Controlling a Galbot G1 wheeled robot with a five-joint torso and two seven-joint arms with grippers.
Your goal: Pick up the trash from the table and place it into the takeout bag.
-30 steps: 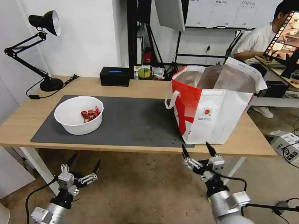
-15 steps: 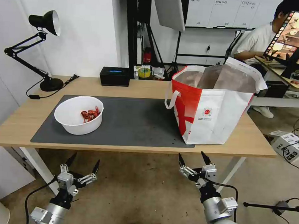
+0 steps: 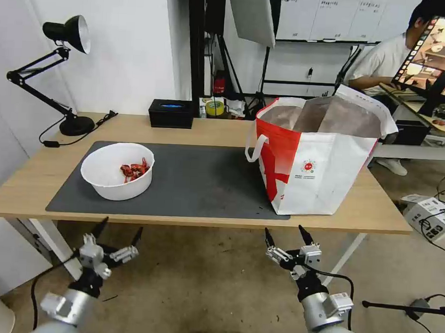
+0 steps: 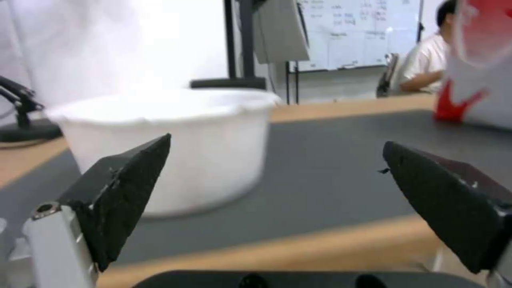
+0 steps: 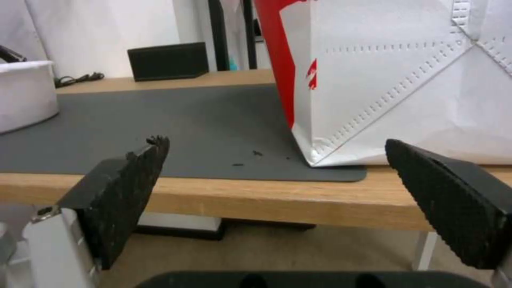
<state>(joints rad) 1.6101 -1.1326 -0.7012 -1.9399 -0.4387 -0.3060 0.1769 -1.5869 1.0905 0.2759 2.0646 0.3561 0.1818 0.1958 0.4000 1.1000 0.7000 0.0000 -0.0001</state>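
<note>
We hold our left gripper point(image 3: 119, 228) and right gripper point(image 3: 284, 233) spread wide, empty, in front of the table point(image 3: 219, 132) edge; white bowl point(image 3: 117, 171) sits untouched.

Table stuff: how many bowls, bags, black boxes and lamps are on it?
Bowls: 1, white bowl
Bags: 1, takeout bag
Black boxes: 1, tissue box
Lamps: 1, desk lamp
Total: 4
</note>
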